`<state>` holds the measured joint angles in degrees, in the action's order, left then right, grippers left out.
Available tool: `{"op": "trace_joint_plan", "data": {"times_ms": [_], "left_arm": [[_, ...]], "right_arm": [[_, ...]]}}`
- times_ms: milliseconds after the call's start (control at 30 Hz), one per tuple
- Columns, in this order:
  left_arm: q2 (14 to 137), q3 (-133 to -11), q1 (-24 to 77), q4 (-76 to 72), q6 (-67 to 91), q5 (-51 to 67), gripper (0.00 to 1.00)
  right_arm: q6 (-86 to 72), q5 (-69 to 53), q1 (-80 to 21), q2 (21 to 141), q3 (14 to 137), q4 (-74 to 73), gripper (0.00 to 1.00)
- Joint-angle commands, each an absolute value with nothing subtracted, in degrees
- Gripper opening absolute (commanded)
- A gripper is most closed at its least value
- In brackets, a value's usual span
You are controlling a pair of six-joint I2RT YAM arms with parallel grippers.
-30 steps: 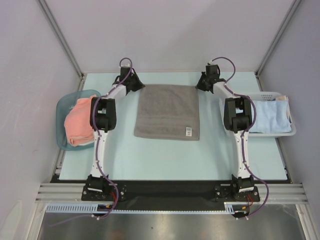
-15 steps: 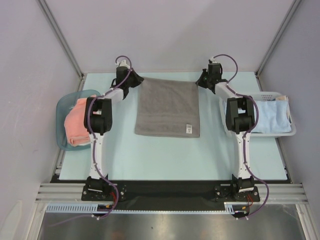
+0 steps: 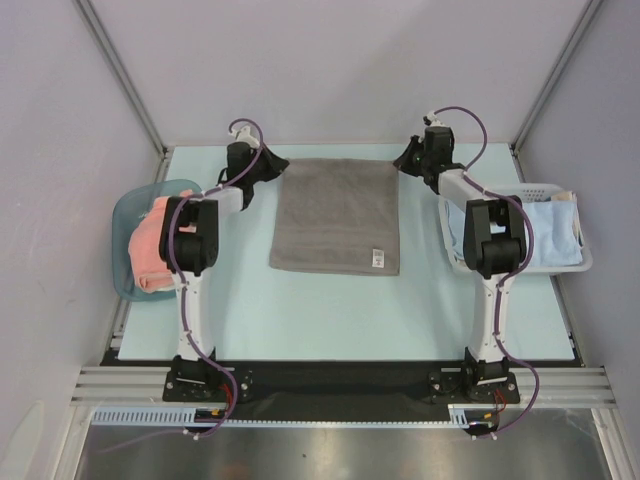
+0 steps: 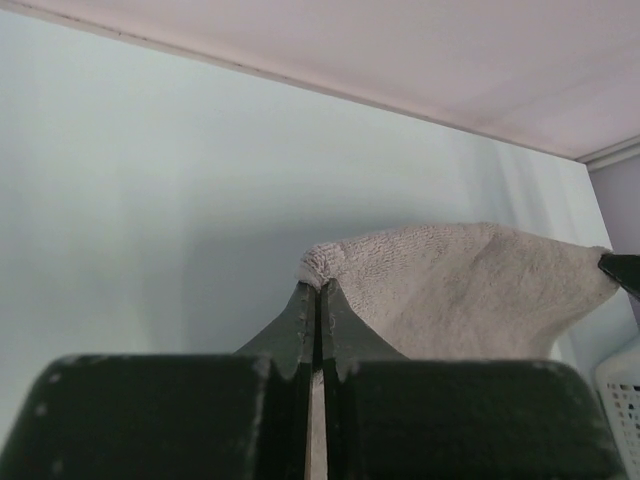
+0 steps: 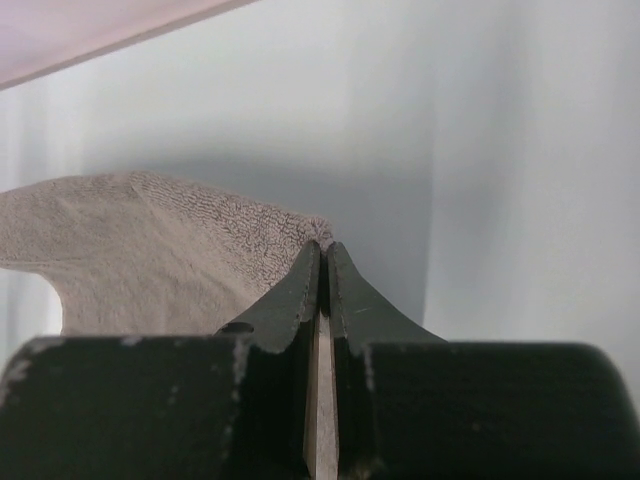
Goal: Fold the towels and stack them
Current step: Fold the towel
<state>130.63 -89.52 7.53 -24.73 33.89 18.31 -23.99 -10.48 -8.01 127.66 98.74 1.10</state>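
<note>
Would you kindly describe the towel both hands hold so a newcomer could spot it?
On the pale table, look at its centre: the grey towel lies spread there, far corners pinched by the left hand and right hand. Unlike the pink towel and light blue towel, it sits outside any container and bears a white label.

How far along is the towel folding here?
No folded stack shows yet. The left gripper and right gripper each pinch a far corner of the spread grey terry towel. Remaining: the salmon-pink towel in the translucent blue tub, the light blue towel in the white lattice basket.
</note>
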Motion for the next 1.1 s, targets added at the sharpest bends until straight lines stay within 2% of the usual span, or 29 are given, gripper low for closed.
{"op": "trace_joint_plan", "data": {"times_ms": [0,567,1067], "left_arm": [[123.1,-86.3,6.8,-28.4,32.9,20.8,0.00],[109.2,-66.2,6.8,-24.2,35.8,17.1,0.00],[100.6,-57.3,7.1,-18.7,35.6,17.2,0.00]], "right_arm": [[-24.5,-11.4,-7.6,121.0,94.8,5.7,0.00],[-26.2,-10.2,-9.2,105.0,74.6,4.0,0.00],[-26.1,-9.7,-10.5,95.1,61.3,1.0,0.00]]}}
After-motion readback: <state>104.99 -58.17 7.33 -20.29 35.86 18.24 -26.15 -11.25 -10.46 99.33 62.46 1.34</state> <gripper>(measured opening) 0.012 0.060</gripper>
